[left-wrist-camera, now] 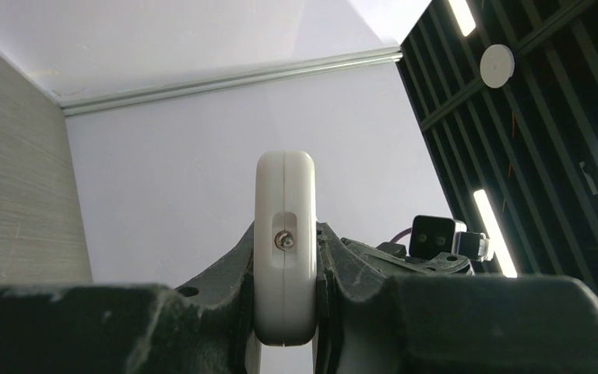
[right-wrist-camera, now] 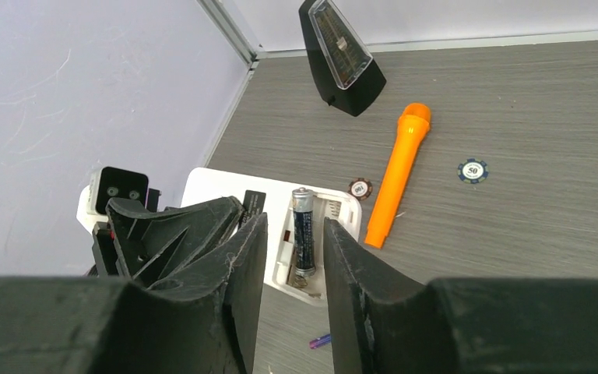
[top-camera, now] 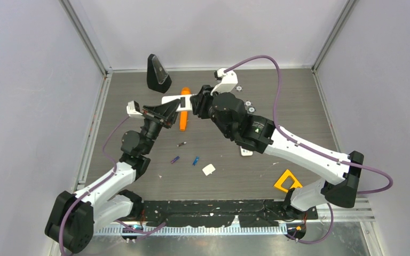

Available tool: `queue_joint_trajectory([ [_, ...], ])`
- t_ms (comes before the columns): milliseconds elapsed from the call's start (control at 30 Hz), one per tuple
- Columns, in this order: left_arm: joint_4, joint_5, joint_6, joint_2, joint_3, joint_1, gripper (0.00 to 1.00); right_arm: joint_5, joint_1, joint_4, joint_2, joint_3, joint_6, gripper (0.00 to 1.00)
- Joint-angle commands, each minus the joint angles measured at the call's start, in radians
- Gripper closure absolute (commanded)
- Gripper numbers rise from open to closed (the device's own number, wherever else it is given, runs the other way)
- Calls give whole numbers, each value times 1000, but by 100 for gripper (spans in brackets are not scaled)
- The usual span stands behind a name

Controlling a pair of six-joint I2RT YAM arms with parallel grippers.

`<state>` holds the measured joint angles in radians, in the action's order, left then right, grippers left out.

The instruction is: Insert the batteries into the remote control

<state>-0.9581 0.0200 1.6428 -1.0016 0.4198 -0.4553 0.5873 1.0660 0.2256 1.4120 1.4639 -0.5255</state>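
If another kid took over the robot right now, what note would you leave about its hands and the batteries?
Left hand: shut on the white remote.
Right hand: open, a finger on each side of the loaded battery, not gripping it.
Done: one battery lies in the remote's open compartment.
Left: the grey battery, purple battery and blue battery lie loose on the table. The slot beside the loaded one looks empty, so probably fetch one next.

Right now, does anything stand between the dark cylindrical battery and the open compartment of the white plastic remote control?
Nothing visible does. The dark cylindrical battery already lies in the open compartment of the white plastic remote control, held by the left gripper. The right gripper is open around it, not touching.
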Motion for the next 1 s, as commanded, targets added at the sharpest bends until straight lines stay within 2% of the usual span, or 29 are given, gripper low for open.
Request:
queue_joint_trajectory([
  [0, -96, -46, 28, 22, 5, 0, 100, 71, -1, 60, -15, 38, 4, 61],
  [300, -107, -43, 32, 18, -11, 0, 100, 11, -7, 49, -54, 40, -11, 56],
  [367, -116, -42, 33, 21, -21, 0, 100, -22, -16, 49, -71, 32, -31, 50],
  [467, -120, -41, 32, 28, -33, 0, 100, -80, -44, 42, -108, 12, -68, 33],
  [600, -133, -43, 39, 36, -48, 0, 100, -193, -91, 36, -144, -20, -130, 20],
  [767, -149, -25, 54, 42, -55, 0, 100, -399, -180, 50, -153, -26, -233, 11],
  [967, -167, 10, 57, 45, -81, 0, 100, -590, -238, 167, -94, 63, -332, 10],
])
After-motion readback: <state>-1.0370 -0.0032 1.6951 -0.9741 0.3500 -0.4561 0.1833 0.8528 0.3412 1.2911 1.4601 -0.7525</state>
